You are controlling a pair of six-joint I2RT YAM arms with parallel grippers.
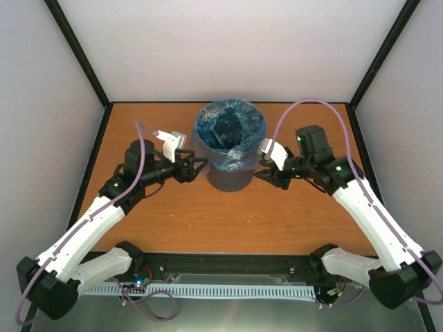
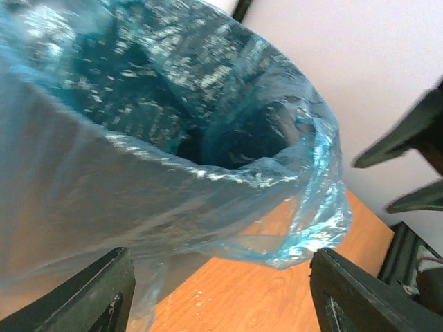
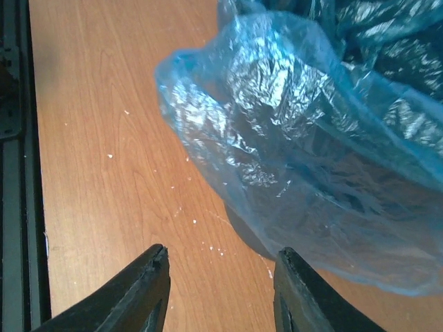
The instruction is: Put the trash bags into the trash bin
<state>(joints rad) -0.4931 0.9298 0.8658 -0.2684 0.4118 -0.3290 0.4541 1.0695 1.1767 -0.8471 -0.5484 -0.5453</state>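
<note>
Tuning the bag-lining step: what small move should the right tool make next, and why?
Probably ease the right tool forward and close on the trash bag: its jaws stand open, empty, just short of the flap hanging outside the trash bin.

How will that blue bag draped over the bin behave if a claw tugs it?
Probably floppy: the trash bag sags in wrinkled folds over the rim of the trash bin. Likely slippery, given its glossy sheen. It looks thin, so a hard tug might tear it.

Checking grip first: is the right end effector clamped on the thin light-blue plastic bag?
No: the right end effector is open, the light-blue plastic bag lying beyond its fingertips.
</note>
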